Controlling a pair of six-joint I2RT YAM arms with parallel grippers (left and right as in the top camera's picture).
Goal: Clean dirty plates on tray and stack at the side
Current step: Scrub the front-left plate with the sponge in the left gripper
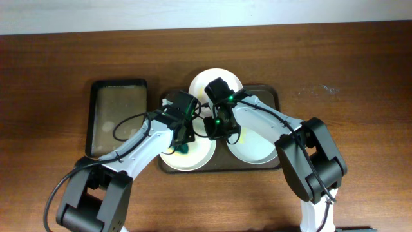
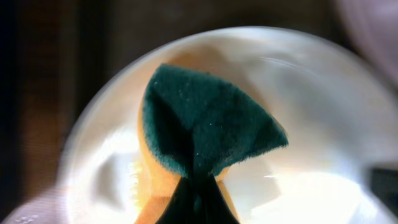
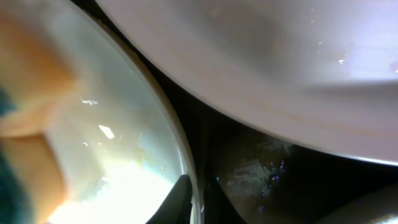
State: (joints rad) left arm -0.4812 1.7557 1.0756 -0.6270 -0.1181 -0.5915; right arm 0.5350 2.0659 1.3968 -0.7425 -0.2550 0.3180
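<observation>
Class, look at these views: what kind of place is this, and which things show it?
Probably a robot test bench staged as a dishwashing station: a bare wooden table, white plates on a brown tray, and a green-and-yellow sponge pinched in the left tool.

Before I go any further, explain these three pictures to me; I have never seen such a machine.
Two robot arms work at a wooden table. The top picture looks down from above; the other two come from cameras on each wrist. A brown tray holds three white plates; a smaller black tray lies beside it. The left gripper pinches a green and yellow sponge over a plate. The right gripper sits astride that plate's rim; whether it grips is unclear.
</observation>
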